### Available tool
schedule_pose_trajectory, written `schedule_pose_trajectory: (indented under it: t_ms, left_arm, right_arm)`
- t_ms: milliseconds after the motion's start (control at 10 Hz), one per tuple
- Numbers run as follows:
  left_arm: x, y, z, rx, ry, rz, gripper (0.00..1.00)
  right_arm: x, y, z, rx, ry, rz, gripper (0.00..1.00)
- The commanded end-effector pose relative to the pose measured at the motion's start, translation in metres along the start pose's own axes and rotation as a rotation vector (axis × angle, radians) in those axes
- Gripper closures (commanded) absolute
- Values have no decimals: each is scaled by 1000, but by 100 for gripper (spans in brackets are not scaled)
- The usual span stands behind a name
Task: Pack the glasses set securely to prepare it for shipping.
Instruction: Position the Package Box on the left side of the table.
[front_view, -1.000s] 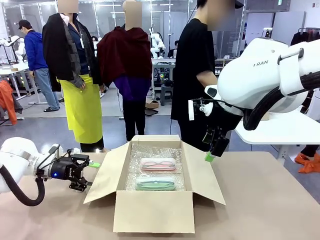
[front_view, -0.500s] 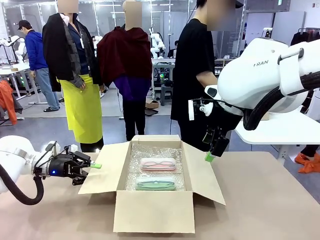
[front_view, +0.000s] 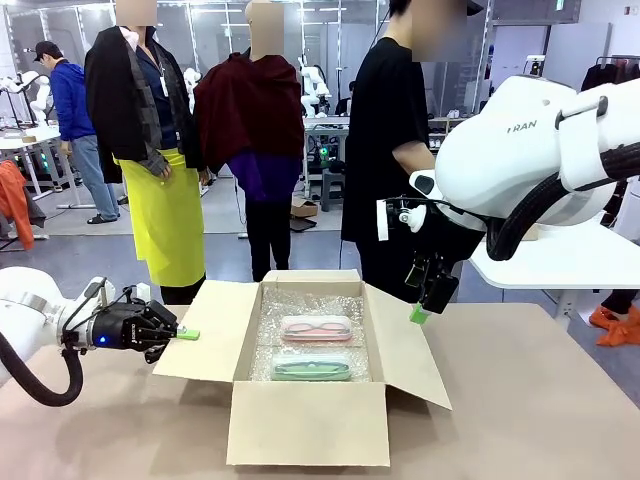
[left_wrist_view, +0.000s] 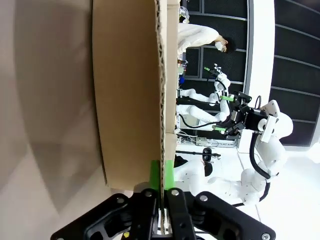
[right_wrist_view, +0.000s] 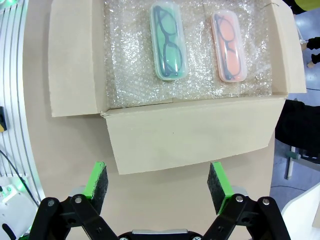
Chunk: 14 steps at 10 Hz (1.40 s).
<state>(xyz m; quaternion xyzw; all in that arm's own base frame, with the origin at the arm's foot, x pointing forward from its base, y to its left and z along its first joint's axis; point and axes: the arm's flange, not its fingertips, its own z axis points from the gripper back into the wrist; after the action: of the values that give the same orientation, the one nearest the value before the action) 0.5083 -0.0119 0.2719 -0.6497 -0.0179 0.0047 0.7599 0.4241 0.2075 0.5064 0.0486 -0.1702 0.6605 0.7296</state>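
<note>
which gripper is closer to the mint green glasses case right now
Left, though it's close. The right gripper hangs open above the box's right flap, well higher than the mint green glasses case. The left gripper is shut on the left flap, nearer the case's height.

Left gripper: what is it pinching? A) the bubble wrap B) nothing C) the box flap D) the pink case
C: the left gripper is shut on the edge of the box flap, and the wrist view shows its green pads clamped on the cardboard.
</note>
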Motion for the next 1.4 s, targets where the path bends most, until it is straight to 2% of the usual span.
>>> schedule_pose_trajectory:
  t_ms: [0, 200, 300, 500, 700, 800, 1300]
  left_arm:
    - [-7, -2, 6, -28, -21, -33, 100]
    - [-5, 1, 13, 12, 0, -35, 100]
    - [-3, -3, 23, 4, -37, -32, 100]
    - [-2, -12, 52, -18, -39, -17, 100]
    - [-1, -16, 101, 4, -26, 5, 100]
    - [-3, -15, 126, 76, -13, -5, 100]
    - [-15, -20, 244, 127, -109, -19, 100]
  right_arm:
    - [3, 0, 1, 3, 9, -6, 0]
    - [3, 0, 1, 3, 9, -6, 0]
    - [3, 0, 1, 3, 9, -6, 0]
    - [3, 0, 1, 3, 9, -6, 0]
    - [3, 0, 1, 3, 9, -6, 0]
    - [3, 0, 1, 3, 9, -6, 0]
    - [3, 0, 1, 3, 9, -6, 0]
